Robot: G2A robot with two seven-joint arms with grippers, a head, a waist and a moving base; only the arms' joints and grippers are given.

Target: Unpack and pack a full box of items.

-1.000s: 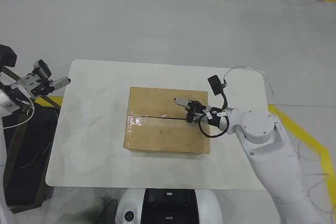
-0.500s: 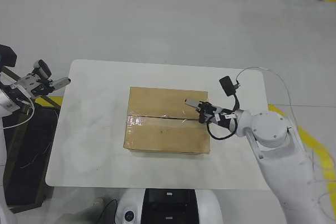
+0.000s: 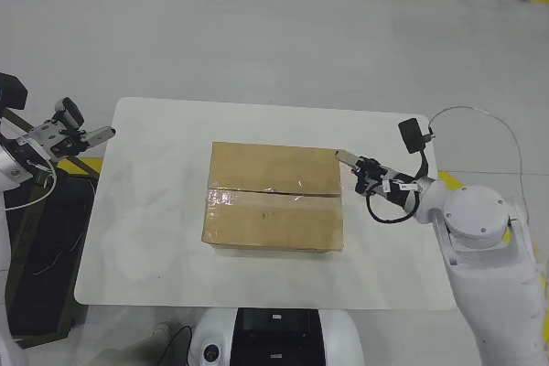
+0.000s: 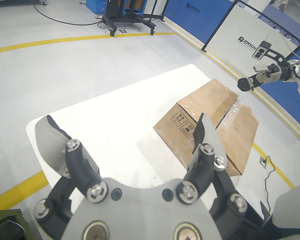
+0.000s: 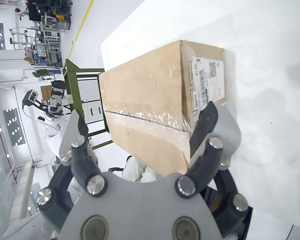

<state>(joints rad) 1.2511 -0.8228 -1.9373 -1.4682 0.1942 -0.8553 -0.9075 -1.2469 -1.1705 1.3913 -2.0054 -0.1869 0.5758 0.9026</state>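
A brown cardboard box (image 3: 273,195) sits shut in the middle of the white table (image 3: 156,229), with clear tape along its top seam (image 3: 274,191). My right gripper (image 3: 348,160) hovers just off the box's right end near the far corner, open and holding nothing. In the right wrist view the box (image 5: 145,96) lies between and beyond the spread fingers of the right gripper (image 5: 140,126), and a white label (image 5: 207,81) shows on its end face. My left gripper (image 3: 96,135) stands open at the table's left edge, near the far corner, well away from the box (image 4: 210,123).
A dark green cart (image 3: 46,256) stands close against the table's left side. Yellow floor lines (image 3: 494,220) run to the right of the table. Bare table surface surrounds the box on every side.
My right gripper has drawn back to the right, from above the box's taped seam to just past the box's right end. The left arm has not moved.
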